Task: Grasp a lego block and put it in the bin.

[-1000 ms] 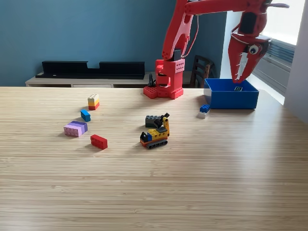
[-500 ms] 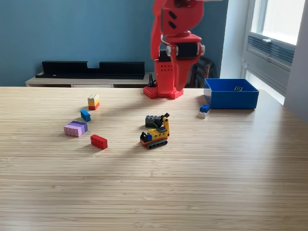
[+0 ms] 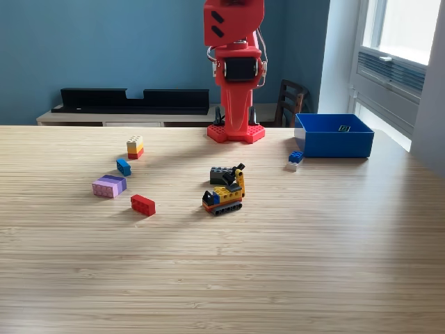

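Note:
The blue bin (image 3: 334, 141) stands at the exterior view's right, with a small dark block (image 3: 343, 128) lying inside it. Loose lego blocks lie on the table: a red one (image 3: 143, 204), a purple and pink one (image 3: 109, 186), a small blue one (image 3: 124, 167), a yellow and red stack (image 3: 135, 147), and a blue and white one (image 3: 295, 160) beside the bin. My gripper (image 3: 236, 115) hangs pointing down in front of the red arm's base (image 3: 236, 132), far from every block. It faces the camera edge-on, so its jaws' gap is hidden. Nothing shows in it.
A yellow lego digger (image 3: 224, 197) with a dark block (image 3: 221, 174) behind it stands mid-table. A low black shelf (image 3: 132, 99) and a chair (image 3: 290, 101) sit behind the table. A window is at the right.
The arm has swung from above the bin at the right back to the centre and folded down over its base. All blocks on the table stay where they were.

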Tool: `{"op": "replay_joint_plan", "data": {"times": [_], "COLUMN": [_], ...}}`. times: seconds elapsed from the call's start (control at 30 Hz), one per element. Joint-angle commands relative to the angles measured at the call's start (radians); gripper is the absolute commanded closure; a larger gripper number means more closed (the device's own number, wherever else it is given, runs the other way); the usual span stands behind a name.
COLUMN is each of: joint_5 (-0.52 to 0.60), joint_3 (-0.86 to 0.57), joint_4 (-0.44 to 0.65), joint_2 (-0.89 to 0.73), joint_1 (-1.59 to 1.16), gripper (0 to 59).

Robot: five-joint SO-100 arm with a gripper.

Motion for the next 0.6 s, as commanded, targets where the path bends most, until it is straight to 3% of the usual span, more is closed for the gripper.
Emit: {"op": "replay_joint_plan", "data": {"times": [0.03, 0.6], "joint_5": [-0.005, 0.040], "joint_3": [-0.043, -0.044], "joint_4": [0.015, -0.014], "joint_2": [0.109, 0.100], "joint_1": [0.017, 0.106], "gripper": [58.5, 58.5]}}
